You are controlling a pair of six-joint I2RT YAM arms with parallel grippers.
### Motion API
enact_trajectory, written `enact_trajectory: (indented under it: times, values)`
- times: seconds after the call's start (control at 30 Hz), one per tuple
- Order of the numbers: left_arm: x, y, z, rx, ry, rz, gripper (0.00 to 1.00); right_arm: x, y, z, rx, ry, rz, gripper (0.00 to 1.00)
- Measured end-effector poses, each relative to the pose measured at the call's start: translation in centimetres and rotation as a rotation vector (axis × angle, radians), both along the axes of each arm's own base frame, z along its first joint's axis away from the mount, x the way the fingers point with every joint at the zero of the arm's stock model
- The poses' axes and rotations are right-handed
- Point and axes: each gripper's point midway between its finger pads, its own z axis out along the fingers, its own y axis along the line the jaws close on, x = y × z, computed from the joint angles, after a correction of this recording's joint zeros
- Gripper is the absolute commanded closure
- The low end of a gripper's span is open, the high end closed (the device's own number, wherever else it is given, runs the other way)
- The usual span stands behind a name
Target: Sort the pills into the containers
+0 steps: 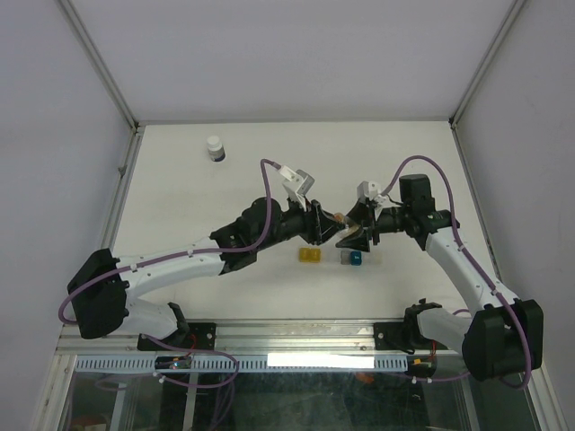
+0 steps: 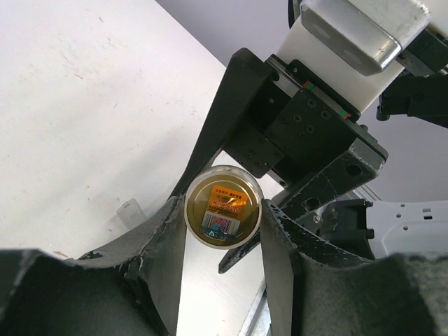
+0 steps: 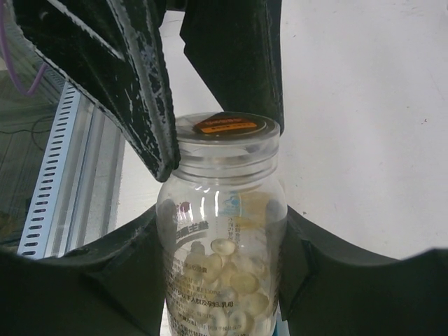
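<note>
A clear pill bottle (image 3: 222,231) with several pale pills (image 3: 234,280) in it is held above the table between the two arms. My right gripper (image 3: 220,245) is shut on its body. My left gripper (image 2: 224,217) is opening around its clear cap (image 2: 224,206), which has an orange label and sits on the bottle neck. In the top view the left gripper (image 1: 323,224) and right gripper (image 1: 353,230) meet at the bottle (image 1: 339,218). The containers lie on the table just below them, one yellow (image 1: 310,255), one teal (image 1: 352,258).
A white bottle with a dark band (image 1: 215,148) stands at the back left. A small clear plastic piece (image 2: 130,211) lies on the table beside the left fingers. A metal rail (image 1: 296,334) runs along the near edge.
</note>
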Motion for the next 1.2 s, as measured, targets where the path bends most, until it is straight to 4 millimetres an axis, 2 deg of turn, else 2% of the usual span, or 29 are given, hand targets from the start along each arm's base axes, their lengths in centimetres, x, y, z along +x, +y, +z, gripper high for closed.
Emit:
enact_trajectory:
  times: [0.13, 0.33, 0.5, 0.73, 0.9, 1.03, 1.1, 1.2]
  values:
    - [-0.2, 0.0, 0.1, -0.032, -0.003, -0.010, 0.25, 0.4, -0.1, 0.0, -0.006, -0.013, -0.012, 1.00]
    - [-0.4, 0.9, 0.6, -0.091, -0.001, -0.040, 0.01, 0.9, -0.4, -0.2, -0.017, -0.023, -0.033, 1.00]
    - [-0.5, 2.2, 1.9, -0.120, -0.048, -0.062, 0.01, 0.9, -0.4, -0.2, -0.018, -0.029, -0.032, 1.00]
    - [-1.4, 4.2, 3.3, -0.133, -0.236, -0.142, 0.01, 0.8, -0.4, -0.3, -0.021, -0.039, -0.023, 1.00]
    - [-2.4, 5.2, 2.5, -0.108, -0.465, -0.263, 0.01, 0.5, -0.5, -0.5, -0.023, -0.041, -0.013, 1.00]
    - [-3.7, 5.1, 1.5, -0.088, -0.651, -0.363, 0.01, 0.0, -0.5, -0.6, -0.016, -0.040, 0.008, 1.00]
    - [-3.5, 4.8, 1.1, -0.080, -0.705, -0.392, 0.01, -0.2, -0.4, -0.6, -0.014, -0.044, 0.014, 1.00]
    - [-2.1, 4.0, 0.6, -0.053, -0.742, -0.425, 0.02, -0.3, -0.5, -0.6, -0.013, -0.047, 0.022, 1.00]
